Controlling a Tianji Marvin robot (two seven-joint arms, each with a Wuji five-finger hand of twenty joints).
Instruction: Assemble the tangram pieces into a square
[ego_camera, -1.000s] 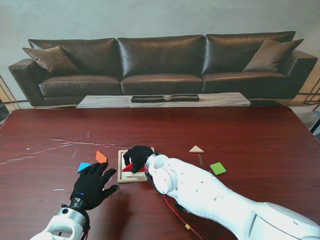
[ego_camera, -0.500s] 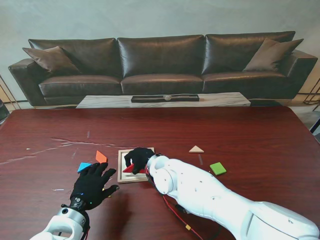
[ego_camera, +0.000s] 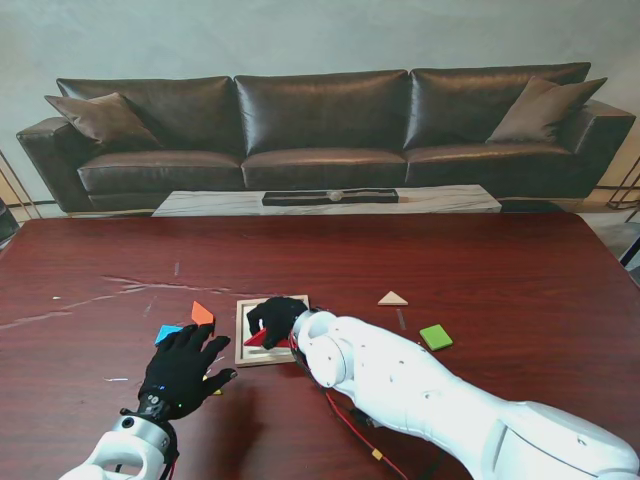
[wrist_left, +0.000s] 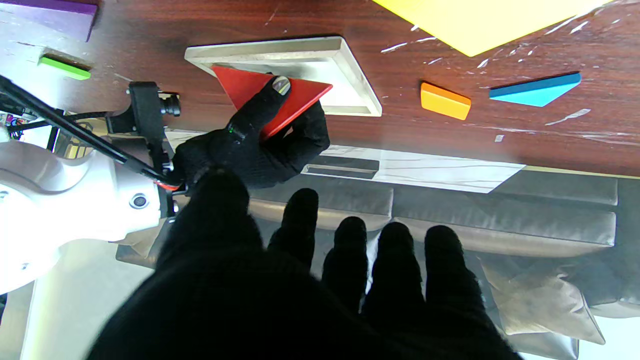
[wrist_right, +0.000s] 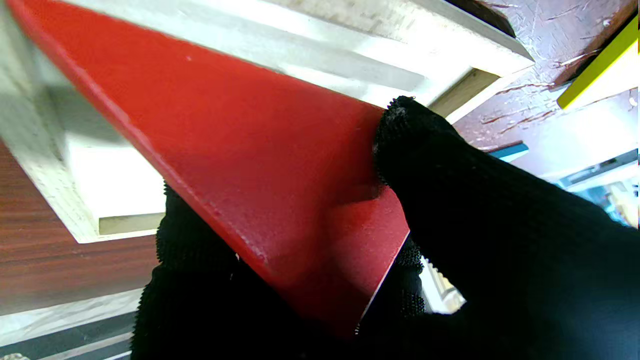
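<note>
Right hand (ego_camera: 276, 316) around red triangle (ego_camera: 258, 336) (unmarked)

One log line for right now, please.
right hand: holds red triangle over tray | left hand: open, idle

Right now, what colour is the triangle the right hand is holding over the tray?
Red. The triangle shows best in the right wrist view, pinched in the right hand.

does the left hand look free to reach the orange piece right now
Probably yes. The left hand is open and holds nothing, and the orange piece lies just beyond its fingertips with bare table between; the right hand is busy at the tray.
</note>
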